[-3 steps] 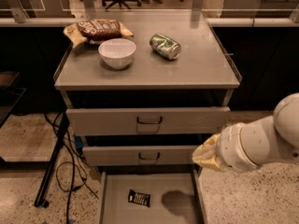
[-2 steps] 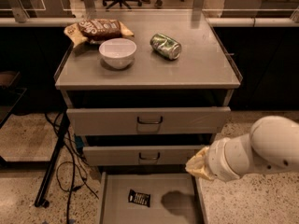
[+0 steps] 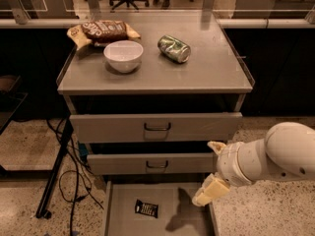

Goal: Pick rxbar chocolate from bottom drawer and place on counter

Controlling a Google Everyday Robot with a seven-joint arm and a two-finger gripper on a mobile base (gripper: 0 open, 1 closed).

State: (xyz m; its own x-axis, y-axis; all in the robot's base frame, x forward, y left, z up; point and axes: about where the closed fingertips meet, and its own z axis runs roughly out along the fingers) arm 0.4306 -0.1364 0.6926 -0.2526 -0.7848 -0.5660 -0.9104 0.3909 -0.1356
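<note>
Speckled terrazzo floor (image 3: pixel 24 205) surrounds the grey metal cabinet. Nearest, the wide shallow grey bottom drawer (image 3: pixel 107 211) stands pulled out. The small flat black rxbar chocolate (image 3: pixel 146 208) with white lettering lies on the drawer's floor, left of centre, touching neither wall.

The white arm's cream-tipped gripper (image 3: pixel 207 193) hangs over the drawer's right wall, at about 2 o'clock from the bar and well apart from it. It holds nothing, and the claw is wide open.

The risks, as I judge them:
- The middle grey drawer front (image 3: pixel 152 163) overhangs at 12 o'clock, and the bulky wrist could knock it on the way in.
- A flat wrapper on smooth metal may skid away from a shallow pinch.

Farther back, the flat grey counter (image 3: pixel 206 70) carries a white bowl (image 3: pixel 123 55), a dented green can (image 3: pixel 174 48) and a brown chip bag (image 3: pixel 103 31). Placing the bar carelessly could nudge the can into rolling.
</note>
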